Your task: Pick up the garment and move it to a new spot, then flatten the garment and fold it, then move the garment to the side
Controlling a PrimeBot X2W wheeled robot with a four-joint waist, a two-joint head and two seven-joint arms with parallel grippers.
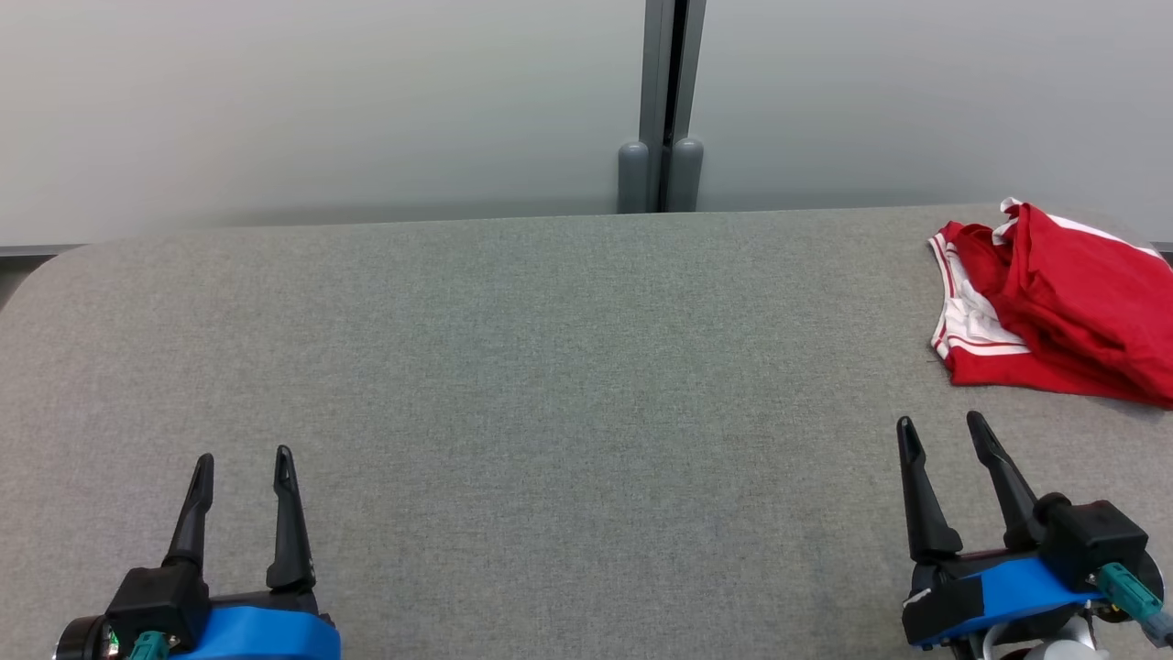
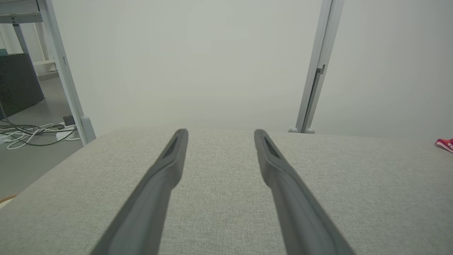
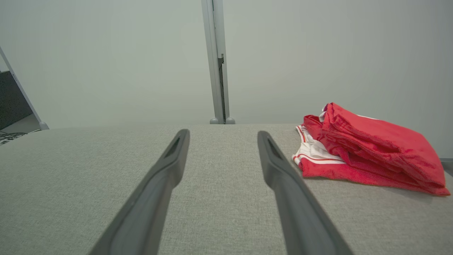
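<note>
The garment (image 1: 1063, 307) is red with white trim and red stripes, lying crumpled at the far right of the grey fabric table (image 1: 550, 367); its right part runs past the head view's edge. It also lies to the right in the right wrist view as the garment (image 3: 371, 156), and a sliver of the garment (image 2: 446, 144) shows at the far right of the left wrist view. My right gripper (image 1: 942, 429) is open with nothing in it, a short way in front of the garment and slightly left. My left gripper (image 1: 244, 460) is open at the lower left, far from it.
A pale wall with a grey vertical post (image 1: 667, 101) stands right behind the table's far edge. Beyond the table's left edge, cables (image 2: 32, 132) lie on the floor by a metal frame leg (image 2: 67, 81). The grey tabletop stretches wide between the two grippers.
</note>
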